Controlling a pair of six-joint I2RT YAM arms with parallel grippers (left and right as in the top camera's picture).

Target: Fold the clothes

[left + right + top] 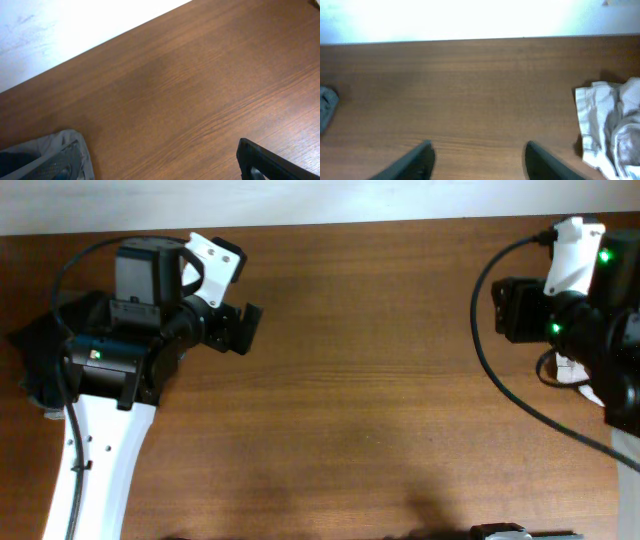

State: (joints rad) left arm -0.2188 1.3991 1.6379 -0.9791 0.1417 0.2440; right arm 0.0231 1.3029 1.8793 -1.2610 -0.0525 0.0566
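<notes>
2 grippers inspected, neither holding anything. Left gripper (156, 150): jaws spread wide over the bare brown wooden table (190, 85). A crumpled grey fabric garment (50, 145) lies just behind 1 finger; contact cannot be determined. Right gripper (479, 147): jaws parted above the tabletop. A crumpled beige cloth garment (607, 125) lies further out, to the right.

Left arm (100, 460): white link, black cable; right arm (575, 255): green lights
</notes>
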